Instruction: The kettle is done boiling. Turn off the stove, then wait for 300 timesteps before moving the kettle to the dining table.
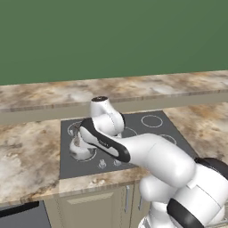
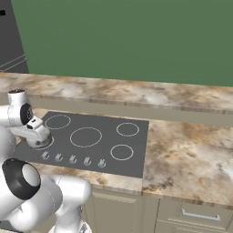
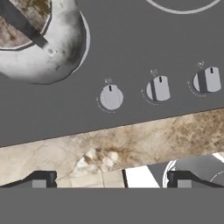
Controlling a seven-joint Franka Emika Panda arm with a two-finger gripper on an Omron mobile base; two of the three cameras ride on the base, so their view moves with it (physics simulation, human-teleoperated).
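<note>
Kettle (image 3: 41, 48): cut off by hand view's top-left edge, beyond the pincer's fingers | kettle in left base view: partly hidden behind the arm | knob (image 3: 111, 97) markings: too small to read

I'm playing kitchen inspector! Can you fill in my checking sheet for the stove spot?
Surface: marble counter around the stove.
Job's things: kettle sits on a front burner at the stove's left end; silver knobs in a row along the front edge.
Clutter: nothing seen.
Gripper: gripper open, empty, above the counter edge near the knobs.
Cables: nothing seen.
Surroundings: green wall, raised marble ledge behind, cabinets below.
</note>
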